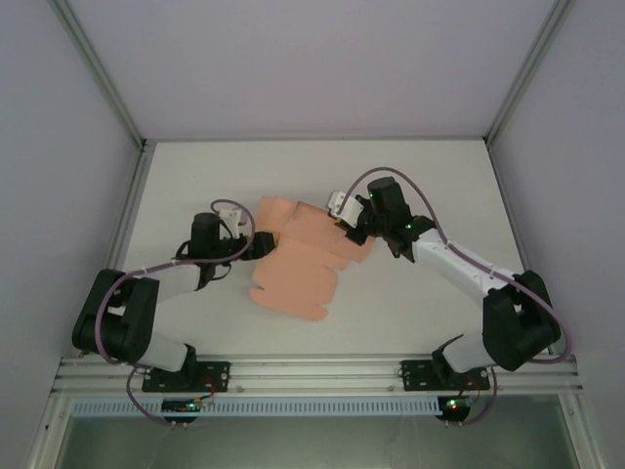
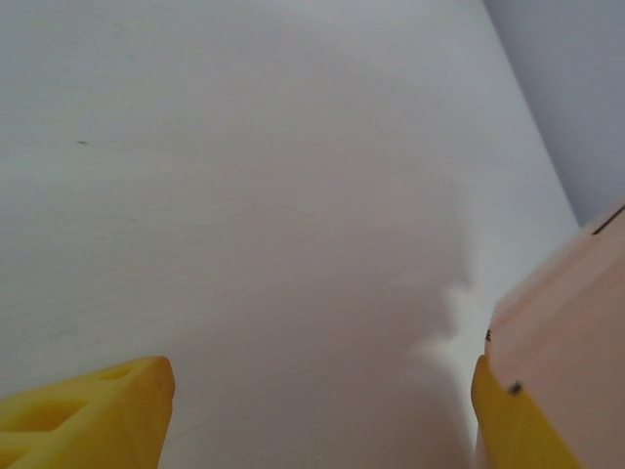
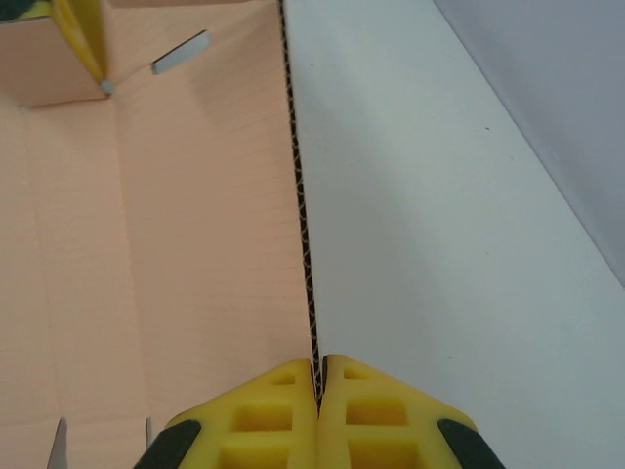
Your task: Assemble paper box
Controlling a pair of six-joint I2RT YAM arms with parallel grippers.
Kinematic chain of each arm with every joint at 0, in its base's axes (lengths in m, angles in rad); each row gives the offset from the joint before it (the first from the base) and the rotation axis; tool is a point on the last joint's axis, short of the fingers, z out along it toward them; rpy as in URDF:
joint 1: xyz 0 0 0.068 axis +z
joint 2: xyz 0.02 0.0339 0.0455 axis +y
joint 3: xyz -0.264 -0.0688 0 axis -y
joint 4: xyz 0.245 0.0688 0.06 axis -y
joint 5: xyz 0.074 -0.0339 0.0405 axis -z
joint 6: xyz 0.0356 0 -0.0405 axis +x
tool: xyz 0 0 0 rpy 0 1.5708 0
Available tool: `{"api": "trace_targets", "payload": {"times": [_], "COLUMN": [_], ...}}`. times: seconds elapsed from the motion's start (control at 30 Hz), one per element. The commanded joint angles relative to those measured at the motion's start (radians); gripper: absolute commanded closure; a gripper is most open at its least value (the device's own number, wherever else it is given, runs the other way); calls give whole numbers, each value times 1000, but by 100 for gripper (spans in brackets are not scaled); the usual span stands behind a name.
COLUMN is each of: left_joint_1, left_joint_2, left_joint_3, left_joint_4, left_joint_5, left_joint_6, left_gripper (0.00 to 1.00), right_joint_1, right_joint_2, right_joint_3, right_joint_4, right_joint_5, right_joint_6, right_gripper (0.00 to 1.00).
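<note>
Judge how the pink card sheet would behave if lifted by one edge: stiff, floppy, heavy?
Probably fairly stiff: the paper box shows a corrugated edge where the right gripper pinches it. Likely light, being one thin sheet. Its creased flaps would probably hinge.

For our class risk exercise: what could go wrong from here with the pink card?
The right gripper pinches the flat paper box by its thin edge, so the sheet may slip out or crease.
The left gripper stands open with one finger beside the sheet, so closing could miss or buckle it.

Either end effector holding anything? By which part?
The right end effector pinches the paper box by its side edge; the left end effector is open, holding nothing.
</note>
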Motion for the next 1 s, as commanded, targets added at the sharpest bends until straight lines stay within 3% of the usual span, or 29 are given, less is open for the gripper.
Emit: {"api": "trace_targets", "payload": {"times": [0.0,0.07,0.33,0.73,0.97], "left_joint_1": [-20,-25,-28,-26,-36], "left_joint_2": [28,51,137,-33,20], "left_joint_3": [22,22,20,38,62], "left_joint_4": [96,130,330,9,64], "left_joint_5": [134,160,242,129,142], "left_joint_6": [-5,-25,-167,-36,-65], "left_gripper": [23,28,28,26,23], "right_joint_1": [1,1,1,-10,-3], "right_joint_2": [3,8,14,-4,-3], "right_joint_3": [39,42,44,35,33], "right_joint_4": [-3,-2,8,-5,10], "right_joint_5": [-22,-16,-9,19,16], "right_joint_6": [32,33,51,27,17], "right_gripper": [100,100,100,100,100]}}
